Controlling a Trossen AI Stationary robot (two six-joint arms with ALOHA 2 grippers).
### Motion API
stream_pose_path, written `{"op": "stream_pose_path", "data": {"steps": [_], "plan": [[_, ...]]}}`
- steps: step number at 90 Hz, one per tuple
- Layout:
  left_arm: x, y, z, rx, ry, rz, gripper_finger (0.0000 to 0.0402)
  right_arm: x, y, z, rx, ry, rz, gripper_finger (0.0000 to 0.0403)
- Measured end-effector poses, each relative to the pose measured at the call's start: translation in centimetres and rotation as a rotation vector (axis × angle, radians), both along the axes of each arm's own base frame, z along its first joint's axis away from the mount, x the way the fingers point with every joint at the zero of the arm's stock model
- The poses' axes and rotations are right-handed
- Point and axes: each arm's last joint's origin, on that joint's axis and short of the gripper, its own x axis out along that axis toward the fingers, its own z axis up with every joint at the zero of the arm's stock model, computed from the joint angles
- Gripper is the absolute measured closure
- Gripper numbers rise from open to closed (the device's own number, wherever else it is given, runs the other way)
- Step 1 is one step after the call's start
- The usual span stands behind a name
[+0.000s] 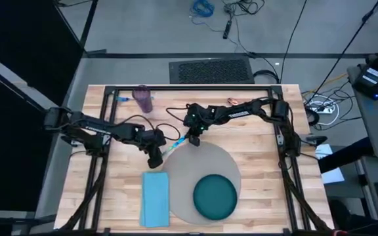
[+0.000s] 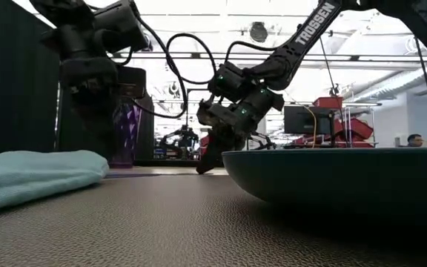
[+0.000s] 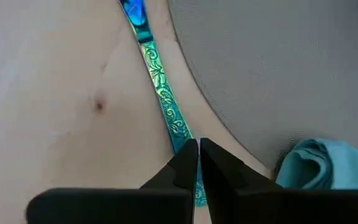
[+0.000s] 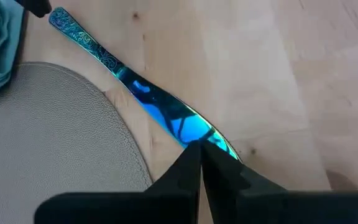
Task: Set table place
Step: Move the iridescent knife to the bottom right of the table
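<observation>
A blue-green iridescent knife stretches across the table just off the far-left rim of the grey round placemat. My left gripper is shut at its patterned handle end. My right gripper is shut at its blade end. The dark teal plate rests on the near part of the placemat. The light blue napkin lies on the table left of the placemat. My left gripper meets the knife's patterned handle near its free end, coming from above, in line with the knife. A sliver of handle shows between the shut fingers. My right gripper meets the blade's end from above and far; its fingertips hide the tip.
A purple cup stands near the far edge, left of centre. Bare wood lies right of the placemat and along the far side. The black frame runs around the tabletop. Cables and equipment are on the floor beyond.
</observation>
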Motion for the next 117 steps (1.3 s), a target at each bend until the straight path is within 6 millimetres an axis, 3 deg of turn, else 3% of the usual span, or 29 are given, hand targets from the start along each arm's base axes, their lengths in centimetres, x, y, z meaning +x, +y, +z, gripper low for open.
{"op": "stream_pose_path", "data": {"steps": [18,29,46,82,117], "plan": [[0.3,0.0,0.1,0.006,-0.028,0.014,0.0299,0.0,0.1,-0.1,0.016,-0.002,0.012,0.0403],[0.3,0.2,-0.2,0.001,-0.003,0.120,0.0245,0.0,0.1,-0.1,0.017,-0.002,0.013,0.0403],[0.7,0.2,-2.3,-0.003,0.093,0.141,0.0214,0.0,0.1,-0.1,0.017,-0.002,0.016,0.0403],[1.1,-0.4,-3.2,0.016,0.118,0.121,0.0220,-0.1,0.0,-0.1,0.034,-0.004,0.024,0.0403],[1.0,-1.9,-3.3,0.117,0.104,0.072,0.0339,-0.1,-0.1,-0.1,0.038,-0.004,0.022,0.0403]]}}
